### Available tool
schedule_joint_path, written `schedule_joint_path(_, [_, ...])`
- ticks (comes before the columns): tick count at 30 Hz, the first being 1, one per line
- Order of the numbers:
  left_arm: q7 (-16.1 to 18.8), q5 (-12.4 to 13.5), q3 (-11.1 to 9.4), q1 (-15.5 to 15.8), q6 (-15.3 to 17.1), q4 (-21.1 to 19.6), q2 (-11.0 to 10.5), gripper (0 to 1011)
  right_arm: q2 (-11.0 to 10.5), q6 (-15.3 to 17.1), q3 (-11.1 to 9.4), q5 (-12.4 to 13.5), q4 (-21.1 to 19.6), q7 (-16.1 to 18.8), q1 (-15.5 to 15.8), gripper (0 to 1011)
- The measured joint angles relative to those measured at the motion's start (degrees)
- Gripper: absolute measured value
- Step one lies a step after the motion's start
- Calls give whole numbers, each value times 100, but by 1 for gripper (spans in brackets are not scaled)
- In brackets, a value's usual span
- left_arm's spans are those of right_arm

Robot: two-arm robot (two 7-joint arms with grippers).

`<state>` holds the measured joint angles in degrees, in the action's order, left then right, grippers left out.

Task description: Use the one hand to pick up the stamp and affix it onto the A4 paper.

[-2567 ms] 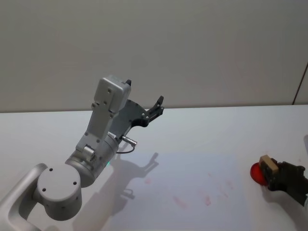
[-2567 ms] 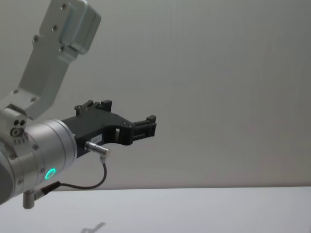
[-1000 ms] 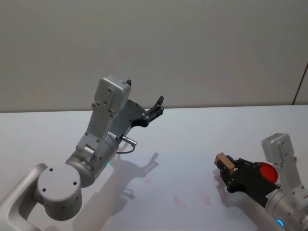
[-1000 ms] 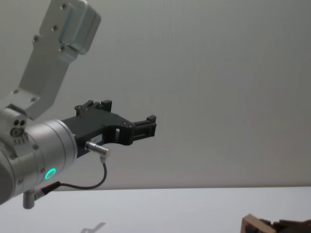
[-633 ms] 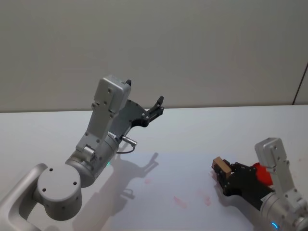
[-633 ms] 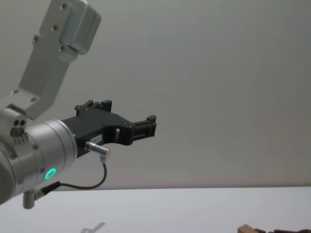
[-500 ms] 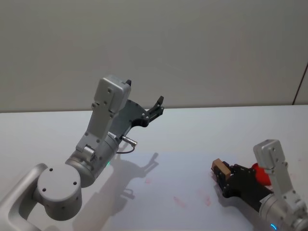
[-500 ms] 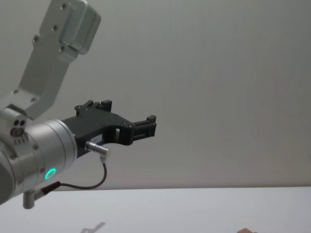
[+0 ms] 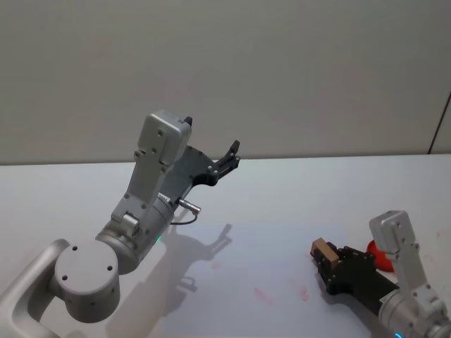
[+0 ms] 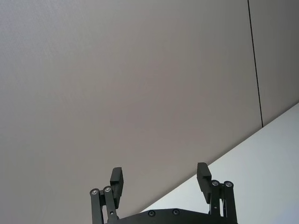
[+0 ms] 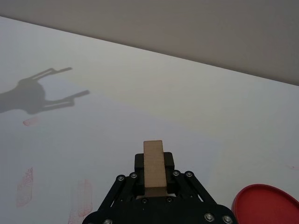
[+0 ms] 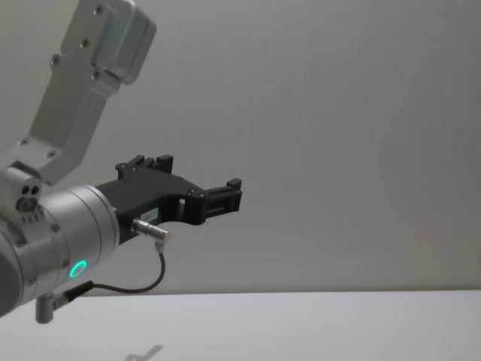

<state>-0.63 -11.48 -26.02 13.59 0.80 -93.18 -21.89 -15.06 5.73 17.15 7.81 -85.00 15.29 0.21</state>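
Right gripper [image 9: 328, 262]: pinching the stamp [image 9: 323, 250] at the right end of the paper [image 9: 268, 246], near the red ink pad [image 9: 375, 255].
Press: it should go straight down, face flat, no sliding, clear of the red marks [image 9: 264, 296].
Stamp: small tan wooden block, squared edges.
Left gripper [image 9: 229, 156]: parked high, fingers spread.

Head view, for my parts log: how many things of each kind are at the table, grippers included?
Grippers: 2, the left gripper and the right gripper
Wooden stamp: 1
Red round pad: 1
Paper sheet: 1
Total: 5
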Motion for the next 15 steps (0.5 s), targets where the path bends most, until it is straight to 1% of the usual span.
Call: schedule_joint_path(15, [0, 0, 0, 0, 0, 0, 0, 1001, 18, -4, -10, -7, 87, -82, -28, 221])
